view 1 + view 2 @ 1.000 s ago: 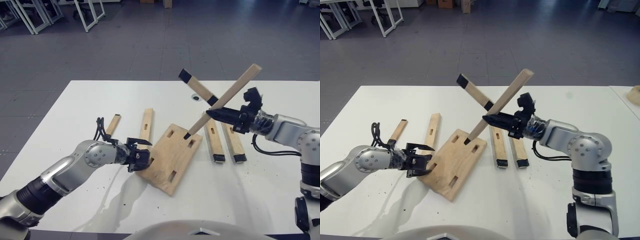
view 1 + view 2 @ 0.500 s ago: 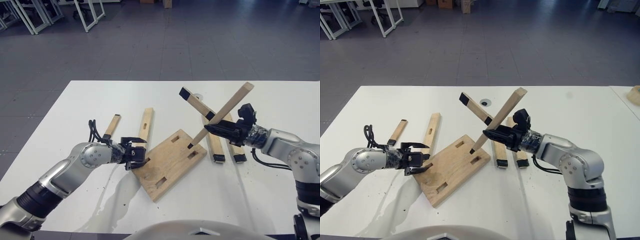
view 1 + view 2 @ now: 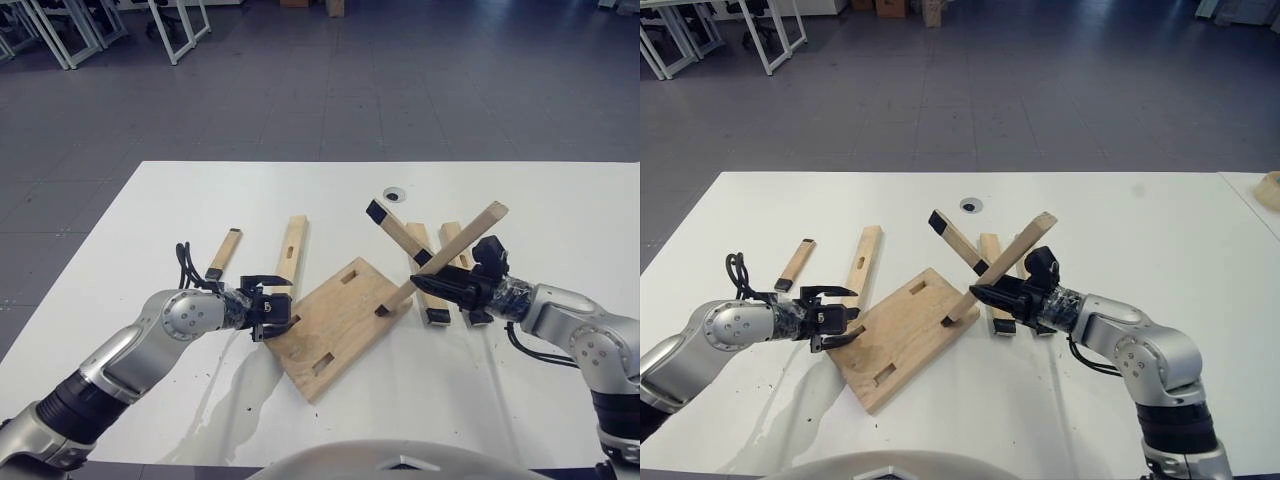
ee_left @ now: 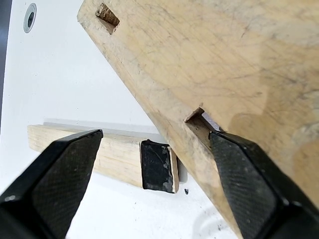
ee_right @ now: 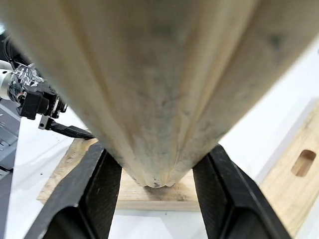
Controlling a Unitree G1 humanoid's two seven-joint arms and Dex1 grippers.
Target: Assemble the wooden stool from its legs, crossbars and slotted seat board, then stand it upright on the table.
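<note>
- Gray floor (image 3: 400, 80) fills the room behind a white bench (image 3: 150, 220).
- White frames (image 3: 60, 30) stand far back on the floor.
- The seat (image 3: 335, 325) lies on the bench near the middle, turned so one corner points at the robot.
- It has slots cut in it.
- The left tool (image 3: 283, 305) is at the seat's left edge, down low by the bench.
- Its fingers (image 4: 65, 184) are spread wide, and the seat's edge sits between them.
- One finger is right at that edge, next to a slot.
- The right tool (image 3: 425, 285) is pressed tight on a cross (image 3: 470, 232) made of two sticks.
- It pinches the longer stick, one finger on each side.
- The cross is tilted, with its top ends up in the air.
- The low end of the longer stick touches the seat by the right slot; I cannot tell if it is inside the slot.
- The shorter stick has black ends.
- Two legs (image 3: 989, 250) lie flat on the bench behind the cross, side by side.
- A long bar (image 3: 292, 245) lies to the left of the seat, just beside it.
- A short bar (image 3: 226, 250) lies farther left, apart from the long one.
- A small round hole (image 3: 391, 194) is in the bench behind the cross.
</note>
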